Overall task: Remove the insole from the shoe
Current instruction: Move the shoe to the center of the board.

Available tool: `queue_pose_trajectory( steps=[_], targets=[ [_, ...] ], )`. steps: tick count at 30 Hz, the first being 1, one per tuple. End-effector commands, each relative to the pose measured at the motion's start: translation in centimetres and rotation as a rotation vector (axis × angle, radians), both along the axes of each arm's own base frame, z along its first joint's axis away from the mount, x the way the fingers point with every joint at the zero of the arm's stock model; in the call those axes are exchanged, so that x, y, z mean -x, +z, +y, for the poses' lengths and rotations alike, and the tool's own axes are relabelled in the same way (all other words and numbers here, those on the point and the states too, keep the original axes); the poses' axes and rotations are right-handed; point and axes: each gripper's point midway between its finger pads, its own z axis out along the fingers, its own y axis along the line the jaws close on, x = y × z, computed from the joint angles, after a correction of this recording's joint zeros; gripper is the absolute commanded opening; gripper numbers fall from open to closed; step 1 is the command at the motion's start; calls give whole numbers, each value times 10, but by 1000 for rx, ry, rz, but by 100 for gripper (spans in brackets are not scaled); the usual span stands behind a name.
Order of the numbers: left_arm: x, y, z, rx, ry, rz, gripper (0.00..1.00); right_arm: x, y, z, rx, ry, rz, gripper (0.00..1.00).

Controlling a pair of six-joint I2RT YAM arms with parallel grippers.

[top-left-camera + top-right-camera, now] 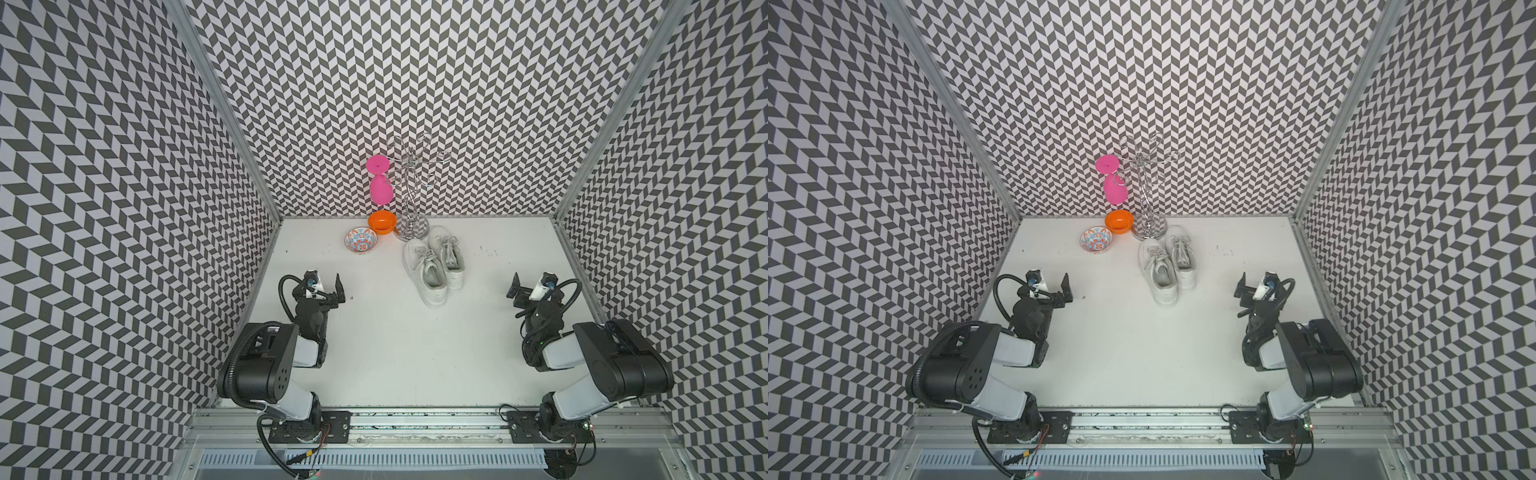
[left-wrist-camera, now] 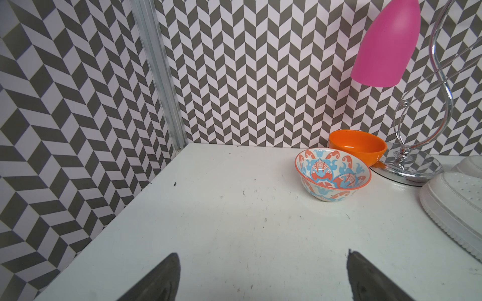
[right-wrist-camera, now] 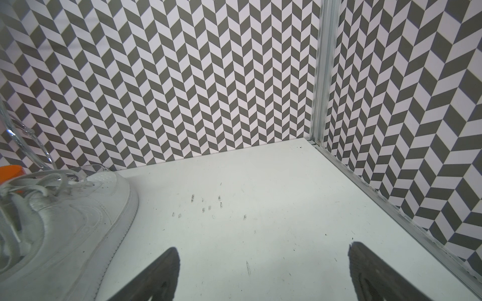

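Insole [image 1: 433, 277]: not yet taken out. I judge it is the grey surface seen through the mouth of the nearer sneaker, lying flat inside, so it must be reached from above at the heel.
Left gripper [image 2: 262, 255]: jaws wide and empty, low over the bare worktop [image 1: 395, 340], well apart from the shoes. It looks like a waiting pose.
Patterned bowl [image 1: 360, 240]: glazed ceramic, round, with red and blue ornament. It stands upright near the back wall, out of the working path.
Orange bowl [image 1: 381, 222]: smooth and glossy, just beside the stand's base.
Pink glass [image 1: 381, 189]: matte, probably plastic, hanging upside down on the stand.
Chrome stand [image 1: 409, 226]: bent mirror-like wire on a round base, with the sneaker toes just beside it.
Nearer sneaker [image 1: 424, 270]: white, leather-like, with a perforated toe, ribbed rubber sole and loose flat laces. The heel points toward the robot, so the mouth is easy to reach.
Farther sneaker [image 1: 452, 257]: same make, close alongside the first.
Right gripper [image 3: 263, 247]: jaws wide and empty, low over the worktop, near the shoes but apart from them.
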Motion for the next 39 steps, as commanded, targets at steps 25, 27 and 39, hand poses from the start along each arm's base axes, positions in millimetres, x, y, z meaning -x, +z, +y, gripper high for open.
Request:
queue_pose_trajectory(
  steps=[25, 27, 39],
  targets=[
    [0, 131, -77, -2, -18, -158, 100, 5, 110, 20, -207, 89, -145, 100],
    [2, 145, -83, 131, -27, -150, 100, 6, 127, 23, -292, 109, -146, 100],
    [15, 92, -107, 698, -268, 114, 100, 21, 126, 85, -517, 456, -44, 100]
  ],
)
